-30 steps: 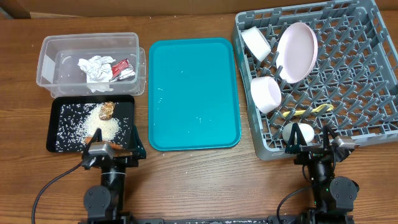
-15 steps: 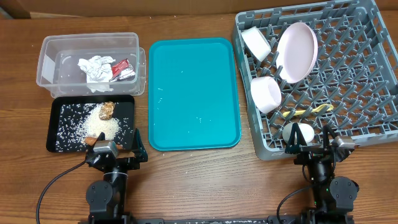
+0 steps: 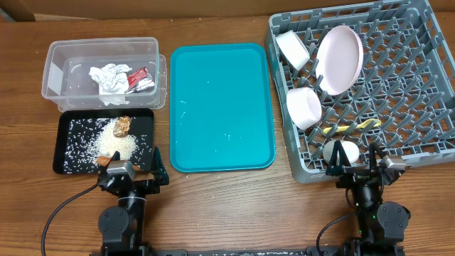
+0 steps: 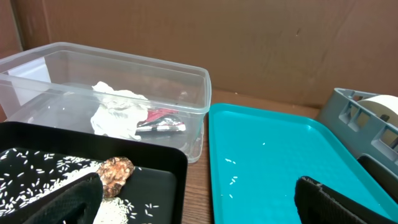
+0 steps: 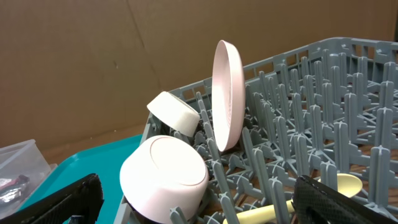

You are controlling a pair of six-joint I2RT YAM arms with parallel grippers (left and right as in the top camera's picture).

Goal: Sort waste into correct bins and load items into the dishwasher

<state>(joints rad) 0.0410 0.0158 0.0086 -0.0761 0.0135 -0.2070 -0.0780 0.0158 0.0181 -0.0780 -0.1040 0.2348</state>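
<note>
1. My left gripper (image 3: 134, 173) spreads wide, empty, over the lower edge of the black tray (image 3: 64, 121) holding rice (image 3: 119, 146), lower left.
2. My right gripper (image 3: 353, 169) gapes empty near the cup (image 3: 341, 151) in the dish rack (image 3: 426, 107), lower right.

At left, tub (image 3: 53, 71) holding napkin (image 3: 109, 77) and wrapper (image 3: 141, 78), touching. Just before it, flat tray (image 3: 146, 122) bearing rice (image 3: 119, 146) and lump (image 3: 123, 126). In the middle, serving tray (image 3: 222, 107). At right, rack (image 3: 419, 92) holding upright plate (image 3: 338, 60), 2 bowls (image 3: 304, 107) to its left, cup (image 3: 341, 151) and spoon (image 3: 348, 129) in front.
</note>
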